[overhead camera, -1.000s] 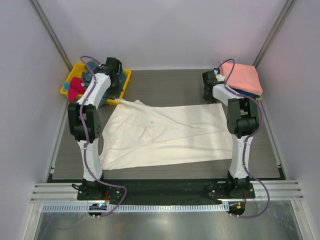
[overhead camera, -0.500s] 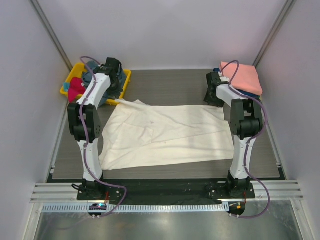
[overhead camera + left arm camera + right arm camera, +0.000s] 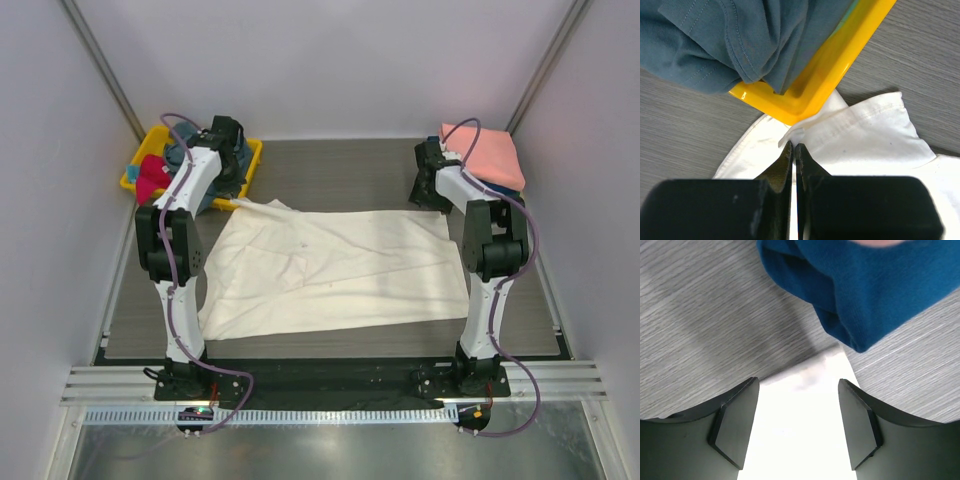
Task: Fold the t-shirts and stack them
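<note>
The cream-white t-shirt (image 3: 330,270) lies spread across the desk (image 3: 340,175), mostly flat, with some wrinkles toward its left half. Its two far corners sit right at the two arms.

The left end effector (image 3: 794,146) has its jaws pressed together, and a small fold of the shirt's far-left edge sits at their tips, so it appears to be pinching that cloth. Just beyond those tips is the corner of the yellow bin (image 3: 830,75), with a grey-blue tee (image 3: 740,35) spilling over its rim. A magenta tee (image 3: 152,175) lies in the same bin.

The right end effector (image 3: 797,385) stands with its jaws spread and grips nothing. The shirt's far-right corner lies flat on the desk below and between them. Just beyond that corner is the edge of a folded blue tee (image 3: 880,290), which carries a salmon-pink tee (image 3: 485,150) on top.

The step in hand looks like laying the shirt out flat before the next fold, and one lengthwise fold is already made. Next, the left side probably needs to set its corner down clear of the bin, so the cloth does not snag on the rim. After that, both arms would have to grip matching edges and carry them over evenly, or the loose cotton will bunch and skew the fold.
</note>
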Robot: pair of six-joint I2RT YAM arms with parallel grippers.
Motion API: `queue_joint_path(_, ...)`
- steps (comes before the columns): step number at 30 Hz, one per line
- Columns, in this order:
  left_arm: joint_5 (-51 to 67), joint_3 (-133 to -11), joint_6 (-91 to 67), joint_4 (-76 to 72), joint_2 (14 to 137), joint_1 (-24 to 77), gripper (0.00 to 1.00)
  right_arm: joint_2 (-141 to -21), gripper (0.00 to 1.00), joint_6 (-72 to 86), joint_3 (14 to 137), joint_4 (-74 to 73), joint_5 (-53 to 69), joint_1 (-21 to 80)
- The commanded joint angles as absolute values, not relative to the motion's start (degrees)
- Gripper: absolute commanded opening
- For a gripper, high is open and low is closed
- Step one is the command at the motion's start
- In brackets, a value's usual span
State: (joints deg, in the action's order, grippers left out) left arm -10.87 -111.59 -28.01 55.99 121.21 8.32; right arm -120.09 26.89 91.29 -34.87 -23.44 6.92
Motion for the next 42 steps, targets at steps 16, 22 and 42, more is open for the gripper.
queue_joint_path(16,-10.0,-111.4,-27.3,55.1,118.1,7.7,0.00,-120.1,0.69,27.0,93.7,-33.1,-20.3,5.6)
queue_joint_path(22,-10.0,-111.4,-27.2,55.2,118.3,7.8,0.00,-123.0,0.62,27.4,94.2,-31.7,-20.0,5.5)
queue_joint_path(42,-8.8,-112.3,-27.5,55.3,118.4,7.7,0.00,-116.0,0.01,30.8,79.6,-25.8,-16.4,5.0)
